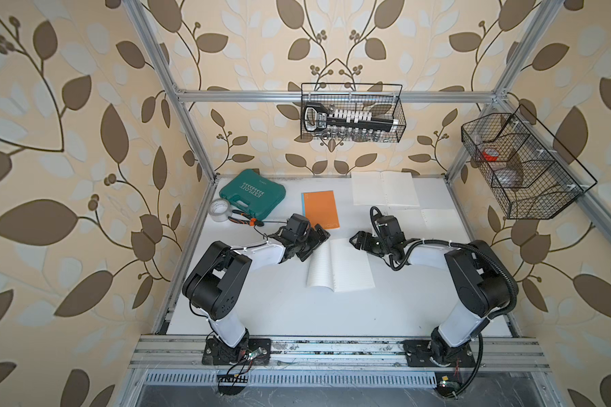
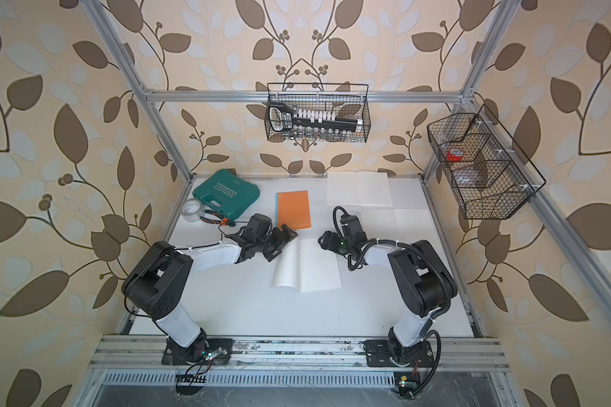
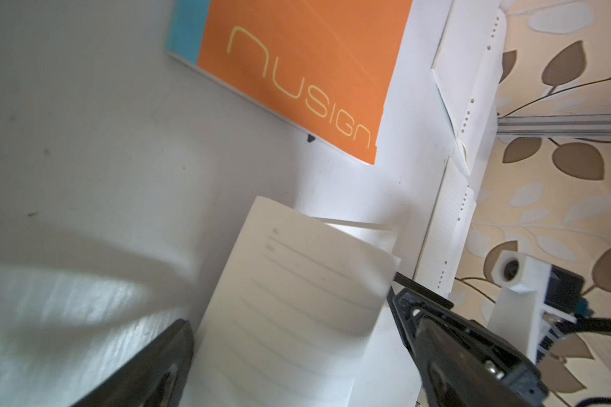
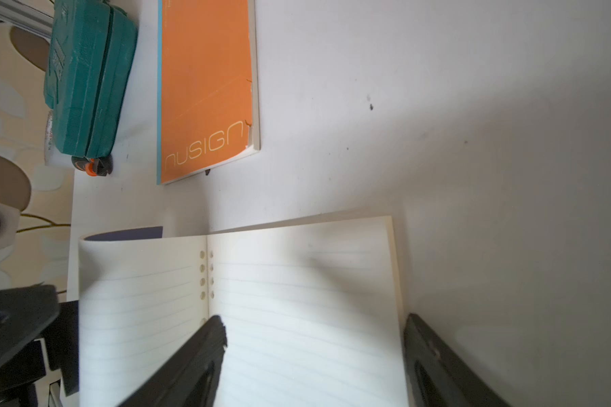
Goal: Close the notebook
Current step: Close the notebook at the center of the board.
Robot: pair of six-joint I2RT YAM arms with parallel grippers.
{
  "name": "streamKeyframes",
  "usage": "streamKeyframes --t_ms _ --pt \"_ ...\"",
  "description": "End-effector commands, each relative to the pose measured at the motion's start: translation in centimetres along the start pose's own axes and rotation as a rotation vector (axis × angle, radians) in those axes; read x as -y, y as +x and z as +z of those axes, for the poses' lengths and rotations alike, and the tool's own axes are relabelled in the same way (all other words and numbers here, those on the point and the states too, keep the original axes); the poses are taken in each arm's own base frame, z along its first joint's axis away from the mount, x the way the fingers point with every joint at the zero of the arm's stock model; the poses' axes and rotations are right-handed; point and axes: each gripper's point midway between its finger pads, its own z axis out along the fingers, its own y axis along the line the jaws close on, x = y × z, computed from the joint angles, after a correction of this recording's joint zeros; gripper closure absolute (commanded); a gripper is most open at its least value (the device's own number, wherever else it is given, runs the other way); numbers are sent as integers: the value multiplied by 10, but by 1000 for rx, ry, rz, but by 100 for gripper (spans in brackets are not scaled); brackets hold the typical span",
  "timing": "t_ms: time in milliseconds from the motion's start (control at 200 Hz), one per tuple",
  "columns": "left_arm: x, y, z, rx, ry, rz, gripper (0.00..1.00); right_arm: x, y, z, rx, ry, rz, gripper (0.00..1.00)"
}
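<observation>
White tabletop (image 1: 279,310) carries the notebook (image 1: 348,282) lying unfolded at its middle. The left gripper (image 1: 313,245) stands wide around the raised left page (image 1: 320,266), and the right gripper (image 1: 357,241) hangs with jaws apart above the right page (image 1: 355,267), holding nothing. I think the left should pinch the page edge softly and swing it rightward over the spine (image 1: 333,271). Farther lie an orange notebook (image 1: 320,209) and green case (image 1: 253,193), before leaf wallpaper (image 1: 85,141).

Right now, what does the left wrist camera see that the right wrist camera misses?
Only the left wrist view shows white punched pages. Only the right wrist view shows the green tool case, the pliers and the open notebook binding holes. Both show that lined notebook and the closed orange Nusign notebook.
</observation>
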Motion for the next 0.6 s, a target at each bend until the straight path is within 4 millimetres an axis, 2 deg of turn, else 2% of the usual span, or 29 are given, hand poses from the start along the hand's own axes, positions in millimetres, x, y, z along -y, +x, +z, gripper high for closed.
streamKeyframes --t_ms 0,270,495,595 --pt "51 4 -21 -8 144 55 1 25 57 4 -186 55 95 20" --pt "70 7 -38 2 203 52 1 29 61 4 -179 59 114 20" --pt "88 23 -36 -32 246 71 1 27 59 0 -170 47 117 20" --pt "90 26 -33 -36 241 84 1 27 60 -2 -170 43 116 20"
